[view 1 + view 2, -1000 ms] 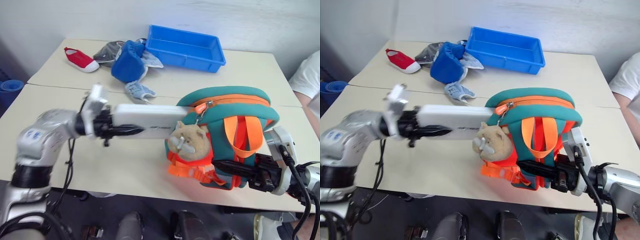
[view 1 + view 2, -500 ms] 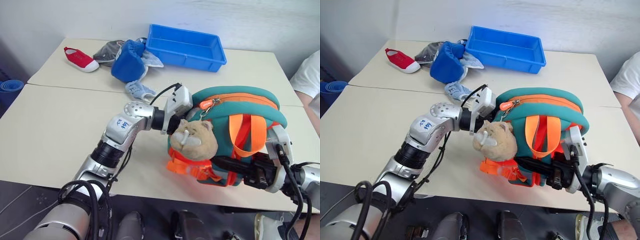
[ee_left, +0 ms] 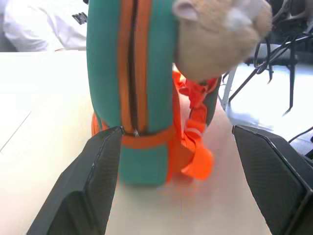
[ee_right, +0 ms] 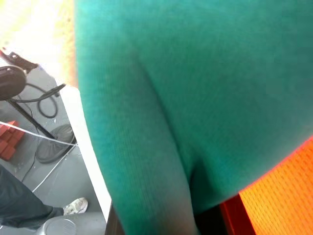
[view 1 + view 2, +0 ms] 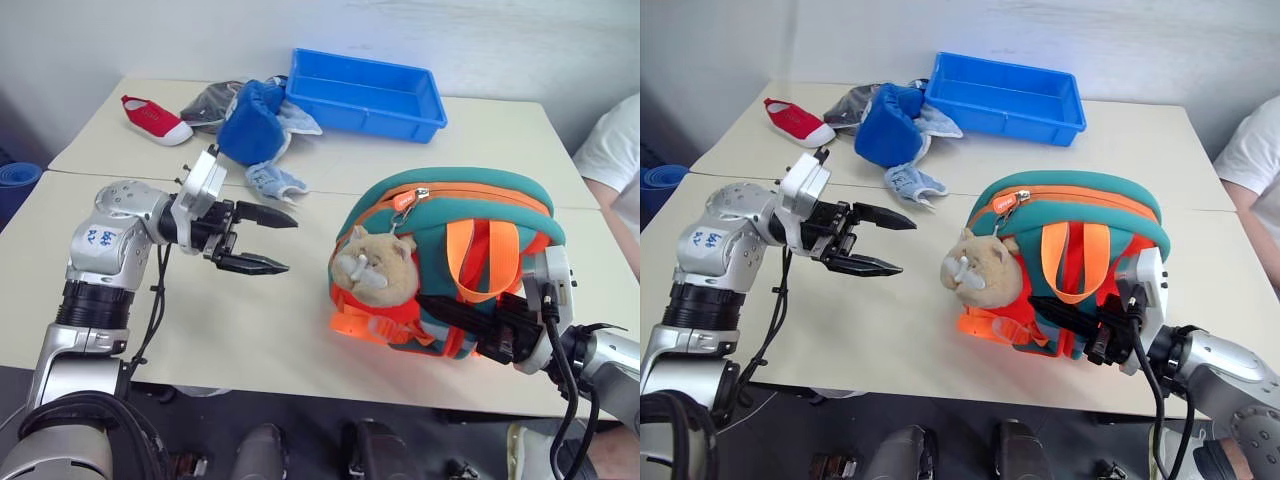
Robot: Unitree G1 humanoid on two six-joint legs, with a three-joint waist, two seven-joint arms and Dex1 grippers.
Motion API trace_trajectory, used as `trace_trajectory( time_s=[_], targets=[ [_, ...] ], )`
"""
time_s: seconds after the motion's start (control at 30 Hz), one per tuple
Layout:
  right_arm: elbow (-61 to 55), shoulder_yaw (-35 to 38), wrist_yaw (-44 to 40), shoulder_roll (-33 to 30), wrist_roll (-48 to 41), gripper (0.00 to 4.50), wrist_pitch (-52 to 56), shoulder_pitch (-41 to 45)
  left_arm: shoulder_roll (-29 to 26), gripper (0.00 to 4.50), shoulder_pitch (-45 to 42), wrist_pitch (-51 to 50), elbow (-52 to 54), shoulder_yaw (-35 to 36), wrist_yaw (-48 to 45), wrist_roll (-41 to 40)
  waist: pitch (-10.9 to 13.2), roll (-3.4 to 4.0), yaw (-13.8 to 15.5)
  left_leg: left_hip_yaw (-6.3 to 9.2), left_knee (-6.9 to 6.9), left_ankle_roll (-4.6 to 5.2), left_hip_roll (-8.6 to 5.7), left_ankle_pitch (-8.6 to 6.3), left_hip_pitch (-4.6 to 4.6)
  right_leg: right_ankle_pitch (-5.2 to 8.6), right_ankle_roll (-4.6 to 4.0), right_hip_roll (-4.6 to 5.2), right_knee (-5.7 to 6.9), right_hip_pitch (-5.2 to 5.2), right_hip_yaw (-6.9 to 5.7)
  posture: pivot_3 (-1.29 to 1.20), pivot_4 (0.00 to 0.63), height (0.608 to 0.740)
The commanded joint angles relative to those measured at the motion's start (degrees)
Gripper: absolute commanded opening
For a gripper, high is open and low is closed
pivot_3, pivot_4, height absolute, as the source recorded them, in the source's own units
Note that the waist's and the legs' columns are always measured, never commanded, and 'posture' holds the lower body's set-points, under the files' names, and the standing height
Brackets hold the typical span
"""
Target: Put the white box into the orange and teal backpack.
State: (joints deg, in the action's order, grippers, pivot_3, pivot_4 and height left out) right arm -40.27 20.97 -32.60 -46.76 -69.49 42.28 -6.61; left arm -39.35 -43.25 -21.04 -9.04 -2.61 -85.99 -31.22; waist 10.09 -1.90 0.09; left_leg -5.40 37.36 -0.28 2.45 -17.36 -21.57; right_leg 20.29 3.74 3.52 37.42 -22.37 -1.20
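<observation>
A blue plastic tray [image 5: 366, 95] sits at the far side of the pale tabletop [image 5: 300, 310]. Beside it lies a blue fabric bundle [image 5: 254, 122] with grey cloth [image 5: 207, 99], then a red shoe [image 5: 152, 118]. A person's white sleeve [image 5: 611, 150] shows at the edge

Silver arms, black cables, black jaws, blue wrist markings.

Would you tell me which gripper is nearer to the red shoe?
Left. The left gripper hangs open over the table's middle, nearer the red shoe; the right gripper grips the backpack, far across.
</observation>
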Motion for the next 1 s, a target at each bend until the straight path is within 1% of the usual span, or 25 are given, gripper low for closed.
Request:
trace_trajectory(
  time_s=[0.03,0.07,0.17,0.23,0.4,0.5,0.57,0.6,0.67,0.7,0.73,0.83,0.87,0.9,0.93,1.0],
  targets=[
    [0.2,-0.5,-1.2,0.7,1.9,0.00,-1.6,0.4,3.6,3.75,2.0,0.4,10.2,1.8,3.5,-3.7,0.0,0.00,0.1,0.02,0.03,0.03,0.00,-0.02,-0.04,-0.01,0.01,0.02,-0.01,0.00,0.01,0.00,0.150,0.740],
    [0.3,-0.7,-1.5,0.8,2.3,0.00,-1.7,0.5,4.6,3.75,2.9,-0.2,12.3,1.8,5.3,-4.2,0.0,0.00,0.1,0.04,0.06,0.06,-0.03,-0.03,-0.08,-0.01,0.03,0.03,-0.02,0.00,0.01,0.00,0.150,0.740],
    [0.8,-1.2,-2.4,0.9,2.7,0.00,-1.7,0.8,7.8,3.75,5.1,1.9,16.4,0.6,8.8,-2.7,0.0,0.00,-0.2,0.04,0.11,0.12,-0.06,-0.07,-0.11,-0.07,0.12,0.05,-0.07,0.02,0.07,0.00,0.150,0.740],
    [1.1,-1.6,-3.1,0.9,3.1,0.00,-1.7,1.1,10.1,3.75,5.3,4.1,16.5,0.5,10.5,-1.7,0.0,0.00,-0.5,0.03,0.09,0.11,-0.07,-0.06,-0.07,-0.07,0.13,0.02,-0.03,0.02,0.09,0.00,0.150,0.740],
    [1.6,-2.2,-4.0,0.8,4.2,0.00,-1.9,1.2,13.3,3.75,6.3,4.8,18.9,-0.7,13.1,-2.1,0.0,0.00,-0.3,0.02,0.01,0.09,-0.04,-0.01,0.06,-0.07,0.13,-0.06,0.07,0.02,0.13,0.00,0.150,0.740],
    [1.7,-2.4,-3.9,1.0,4.5,0.00,-1.8,1.4,15.2,3.14,6.9,9.6,18.1,-2.2,14.1,1.0,0.0,0.00,-0.2,0.00,0.02,0.07,-0.05,0.00,0.05,-0.07,0.12,-0.05,0.04,0.04,0.14,0.00,0.150,0.740],
    [1.6,-2.5,-3.8,1.1,4.3,0.00,-1.7,1.8,17.7,2.54,6.5,13.3,16.8,-2.1,16.0,2.4,0.0,0.00,-0.2,0.01,0.03,0.07,-0.06,0.00,0.05,-0.07,0.13,-0.04,0.02,0.05,0.14,0.00,0.150,0.740],
    [1.6,-2.5,-3.7,1.3,4.1,0.00,-1.7,2.1,18.0,2.32,6.4,13.7,16.4,-2.4,16.5,3.2,0.0,0.00,-0.2,0.00,0.04,0.08,-0.06,0.00,0.05,-0.07,0.13,-0.04,0.02,0.05,0.14,0.00,0.150,0.740],
    [1.6,-2.5,-3.4,1.6,3.7,0.00,-1.7,2.5,17.7,1.70,7.2,16.3,15.4,-3.9,15.2,5.5,0.0,0.00,-0.2,0.01,0.05,0.08,-0.06,-0.01,0.05,-0.07,0.13,-0.04,0.02,0.07,0.14,0.00,0.150,0.740],
    [1.6,-2.5,-3.4,1.7,3.8,0.00,-1.8,2.6,17.5,1.48,7.6,18.4,14.6,-4.7,14.6,7.0,0.0,0.00,-0.2,0.01,0.04,0.08,-0.07,-0.01,0.05,-0.07,0.13,-0.05,0.02,0.06,0.14,0.00,0.150,0.740],
    [1.6,-2.5,-3.4,1.9,4.2,0.00,-2.0,2.8,17.6,1.17,7.8,20.5,13.8,-5.2,14.1,8.0,0.0,0.00,-0.3,0.01,0.03,0.08,-0.06,-0.01,0.05,-0.07,0.13,-0.06,0.02,0.05,0.14,0.00,0.150,0.740],
    [1.5,-2.1,-2.5,3.2,4.9,0.00,-2.9,3.4,17.6,0.38,7.8,19.3,13.6,-5.6,14.5,7.0,0.0,0.00,-0.2,0.00,0.03,0.08,-0.07,-0.01,0.05,-0.07,0.13,-0.05,0.03,0.05,0.13,0.00,0.150,0.740],
    [1.5,-1.9,-2.3,3.7,4.9,0.00,-3.0,3.6,17.6,0.26,7.6,17.9,13.9,-5.4,14.7,6.0,0.0,0.00,-0.2,0.00,0.03,0.08,-0.06,-0.01,0.05,-0.07,0.13,-0.05,0.03,0.05,0.14,0.00,0.150,0.740],
    [1.4,-1.8,-2.0,4.0,4.8,0.00,-3.0,3.7,17.2,0.25,7.2,17.9,13.9,-5.3,14.3,5.8,0.0,0.00,-0.3,0.01,0.04,0.08,-0.06,-0.01,0.05,-0.07,0.13,-0.04,0.03,0.06,0.14,0.00,0.150,0.740],
    [1.3,-1.8,-1.9,4.3,4.9,0.00,-2.9,3.7,16.1,0.25,6.7,18.0,13.9,-5.5,12.9,5.9,0.0,0.00,-0.3,0.01,0.04,0.08,-0.06,-0.01,0.05,-0.07,0.13,-0.04,0.03,0.06,0.14,0.00,0.150,0.740],
    [1.2,-1.5,-1.6,4.7,5.3,0.00,-3.0,3.7,13.2,0.25,3.9,14.1,14.5,-4.9,10.8,4.0,0.0,0.00,-0.3,0.01,0.02,0.07,-0.06,0.00,0.05,-0.07,0.13,-0.05,0.04,0.05,0.14,0.00,0.150,0.740]
  ],
)
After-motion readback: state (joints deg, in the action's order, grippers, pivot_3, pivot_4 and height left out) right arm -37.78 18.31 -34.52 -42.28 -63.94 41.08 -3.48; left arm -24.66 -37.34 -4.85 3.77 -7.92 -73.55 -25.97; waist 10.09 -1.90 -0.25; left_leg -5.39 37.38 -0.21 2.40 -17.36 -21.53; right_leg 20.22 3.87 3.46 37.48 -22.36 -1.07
